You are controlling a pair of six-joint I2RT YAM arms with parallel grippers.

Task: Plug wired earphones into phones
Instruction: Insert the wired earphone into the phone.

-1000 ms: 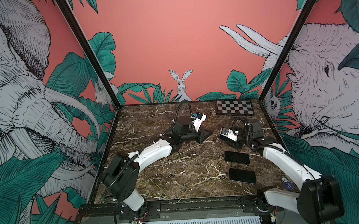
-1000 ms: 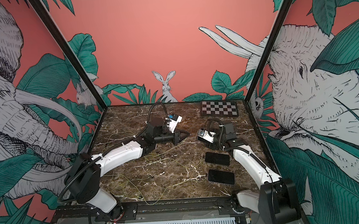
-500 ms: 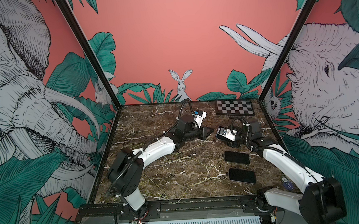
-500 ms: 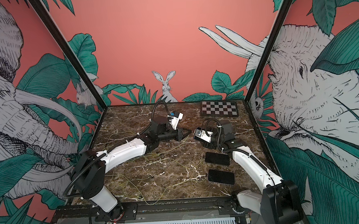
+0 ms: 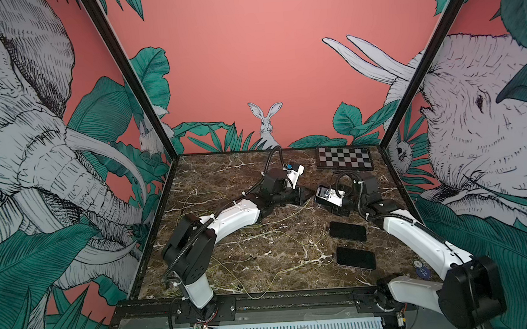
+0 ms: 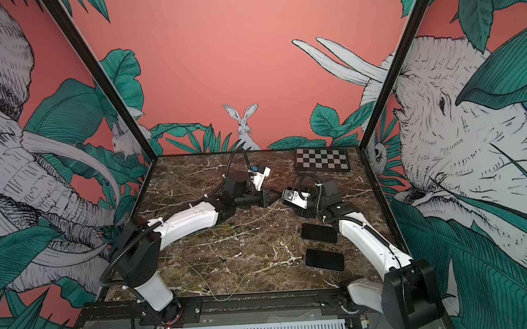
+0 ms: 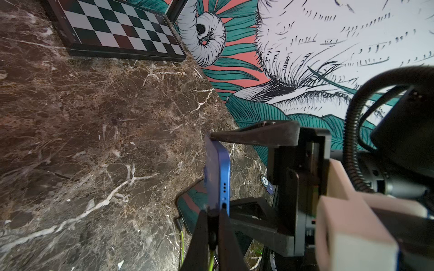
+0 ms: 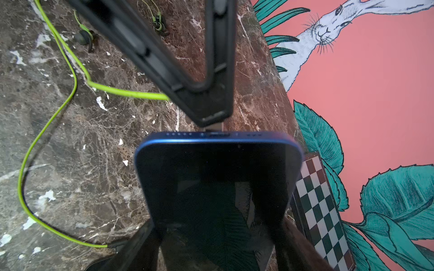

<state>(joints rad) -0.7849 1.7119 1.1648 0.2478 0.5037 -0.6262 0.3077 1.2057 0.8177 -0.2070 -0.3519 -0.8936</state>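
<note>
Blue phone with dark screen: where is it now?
Wrist views show the phone in the right gripper above the brown marble table, right of centre, near the checkerboard plate; the left gripper reaches its port edge.

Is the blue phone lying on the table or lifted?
Lifted: the right gripper holds the blue phone by its edges, clear of the table.

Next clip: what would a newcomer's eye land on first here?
The grippers meeting nose to nose: the right gripper holds a blue-edged phone, and the left gripper, shut on a dark plug, holds it at the phone's end port. Yellow-green cords sprawl over the marble table, and two more phones lie flat beside the right arm.
</note>
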